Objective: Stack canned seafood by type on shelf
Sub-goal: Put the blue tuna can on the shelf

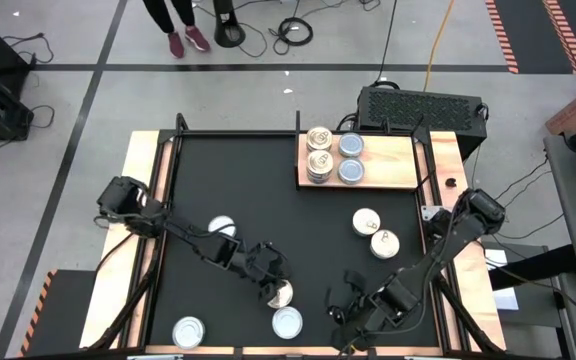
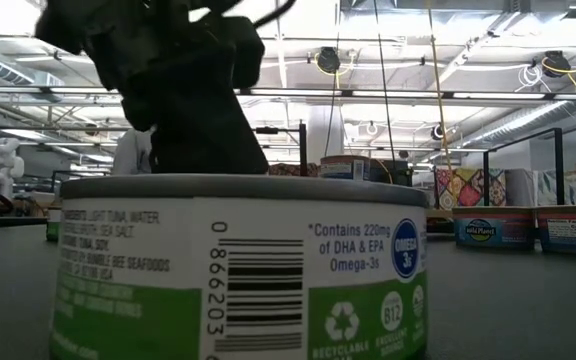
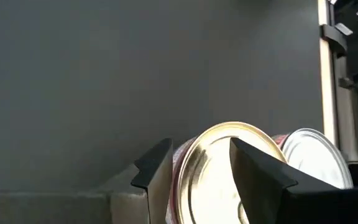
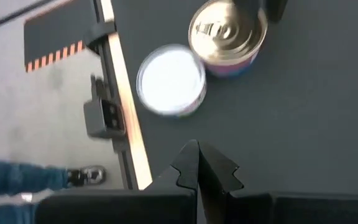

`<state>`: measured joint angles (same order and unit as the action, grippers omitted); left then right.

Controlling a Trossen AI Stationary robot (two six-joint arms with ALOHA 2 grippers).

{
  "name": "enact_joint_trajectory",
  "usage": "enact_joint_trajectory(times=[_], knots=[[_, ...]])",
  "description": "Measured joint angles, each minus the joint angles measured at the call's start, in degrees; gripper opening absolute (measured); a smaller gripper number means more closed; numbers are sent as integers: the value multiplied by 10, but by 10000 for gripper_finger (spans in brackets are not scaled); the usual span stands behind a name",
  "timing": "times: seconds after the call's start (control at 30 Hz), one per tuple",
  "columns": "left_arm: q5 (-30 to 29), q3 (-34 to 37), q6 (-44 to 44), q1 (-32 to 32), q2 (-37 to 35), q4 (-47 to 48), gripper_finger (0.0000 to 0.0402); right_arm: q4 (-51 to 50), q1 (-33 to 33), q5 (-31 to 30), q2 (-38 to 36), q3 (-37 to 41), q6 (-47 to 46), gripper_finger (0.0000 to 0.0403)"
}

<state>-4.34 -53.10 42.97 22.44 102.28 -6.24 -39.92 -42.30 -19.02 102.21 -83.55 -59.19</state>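
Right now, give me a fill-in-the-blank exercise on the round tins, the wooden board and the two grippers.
1. The left gripper has its fingers on either side of a ____-topped round tin.
2. The right gripper hangs over bare black table with its fingers ____.
3. The light-brown wooden board sits at the table's far ____ corner, seen from above.
4. A white-topped round tin lies right beside the gold one, nearer the table's ____ edge.

Missing words: gold; shut; right; near
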Motion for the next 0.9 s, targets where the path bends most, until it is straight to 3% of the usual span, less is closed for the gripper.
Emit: enact_joint_trajectory(times=[0.13,0.47,0.9], knots=[[40,0,-4,-5,12,-3,160,-14,-11,0,0,0,-1,0],[67,-1,-28,-5,43,-58,151,-37,-28,-1,-1,0,-23,0],[65,-3,7,-13,40,-39,7,-63,-29,19,-1,0,-61,0]])
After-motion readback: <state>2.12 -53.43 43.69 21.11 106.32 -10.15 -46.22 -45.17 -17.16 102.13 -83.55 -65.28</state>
